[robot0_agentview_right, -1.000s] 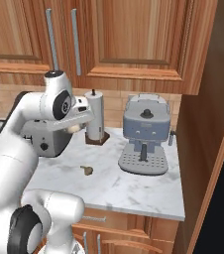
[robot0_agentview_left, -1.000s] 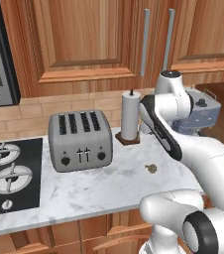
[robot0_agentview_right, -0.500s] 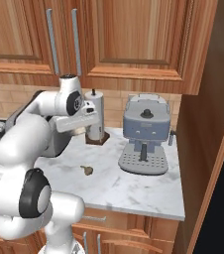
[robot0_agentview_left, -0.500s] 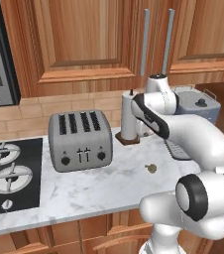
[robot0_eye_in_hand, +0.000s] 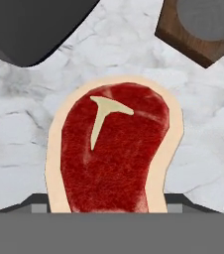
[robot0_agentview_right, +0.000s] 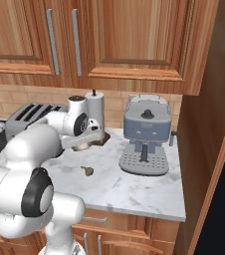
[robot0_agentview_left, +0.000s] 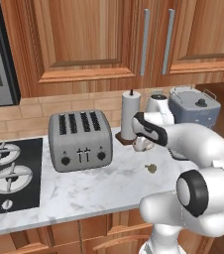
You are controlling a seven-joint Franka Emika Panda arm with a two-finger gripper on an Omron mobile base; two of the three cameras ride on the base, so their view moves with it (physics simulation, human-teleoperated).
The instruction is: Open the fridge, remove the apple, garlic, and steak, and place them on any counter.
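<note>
In the hand view the steak [robot0_eye_in_hand: 111, 154], a red slab with a cream fat rim, lies between the fingers of my gripper [robot0_eye_in_hand: 109, 204], which is shut on it just above the marble counter [robot0_eye_in_hand: 203, 124]. From the base views my gripper [robot0_agentview_left: 142, 145] [robot0_agentview_right: 84, 144] hangs low over the counter [robot0_agentview_left: 99, 191] in front of the paper towel holder. The garlic [robot0_agentview_left: 151, 168] [robot0_agentview_right: 87, 171], a tiny tan bulb, rests on the marble a little nearer the front edge. The fridge and the apple are out of view.
A grey toaster [robot0_agentview_left: 80, 140] stands left of the gripper, with the paper towel holder [robot0_agentview_left: 130, 116] right behind it and its wooden base [robot0_eye_in_hand: 198, 30] close by. A blue-grey coffee machine [robot0_agentview_right: 145, 142] sits to the right. The black stove [robot0_agentview_left: 5, 173] is at the far left.
The arm has swung down and back toward the wall, bringing the gripper low over the counter. The garlic has not moved.
</note>
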